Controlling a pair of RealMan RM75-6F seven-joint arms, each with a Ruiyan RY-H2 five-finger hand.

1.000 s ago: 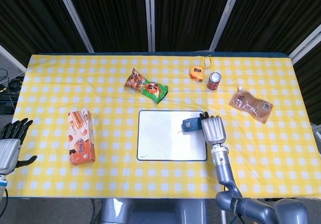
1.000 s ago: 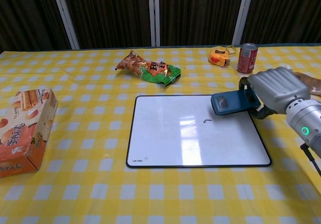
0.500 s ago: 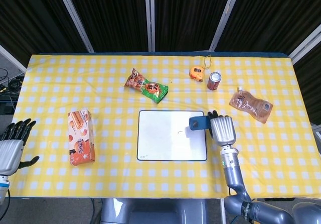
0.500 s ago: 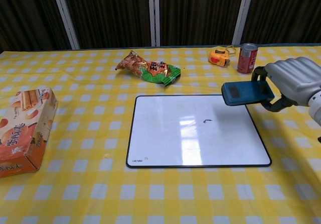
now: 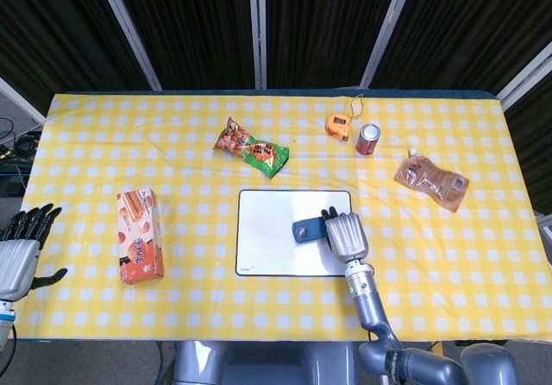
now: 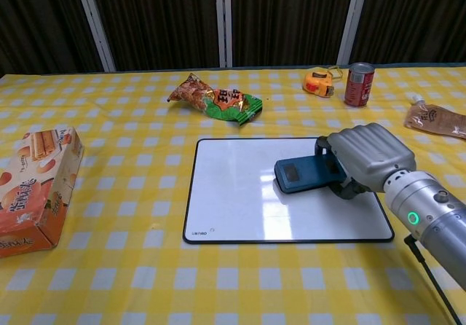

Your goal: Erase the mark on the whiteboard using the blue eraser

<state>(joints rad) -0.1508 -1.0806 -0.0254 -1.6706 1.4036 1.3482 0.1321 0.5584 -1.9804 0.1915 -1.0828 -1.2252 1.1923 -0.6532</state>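
Item 1: my right hand (image 6: 364, 157), over the right part of the whiteboard (image 6: 240, 208), fingers wrapped round the blue eraser (image 6: 306, 173). Grasping it firmly at its right end; the eraser's free end points left across the board.

Item 2: blue eraser, flat and dark blue, lying low over the middle-right of the whiteboard's white surface (whether its underside actually touches the board I cannot tell). From the head view it sits just left of my right hand (image 5: 345, 234), the eraser (image 5: 307, 230) over the board (image 5: 267, 230).

Item 3: the mark. Not visible on the board at this moment; the eraser covers the spot near the board's centre-right.

Item 4: my left hand (image 5: 19, 245), at the far left edge of the head view, over the table's edge, fingers spread and holding nothing.

Item 5: orange snack box (image 6: 33, 190), lying on the left of the yellow checked tablecloth (image 6: 131, 281).

Item 6: green and orange snack bag (image 6: 215, 99), behind the board.

Item 7: orange tape measure (image 6: 319, 81) and red can (image 6: 359, 84), side by side at the back right.

Item 8: brown pouch (image 5: 431, 180), far right.
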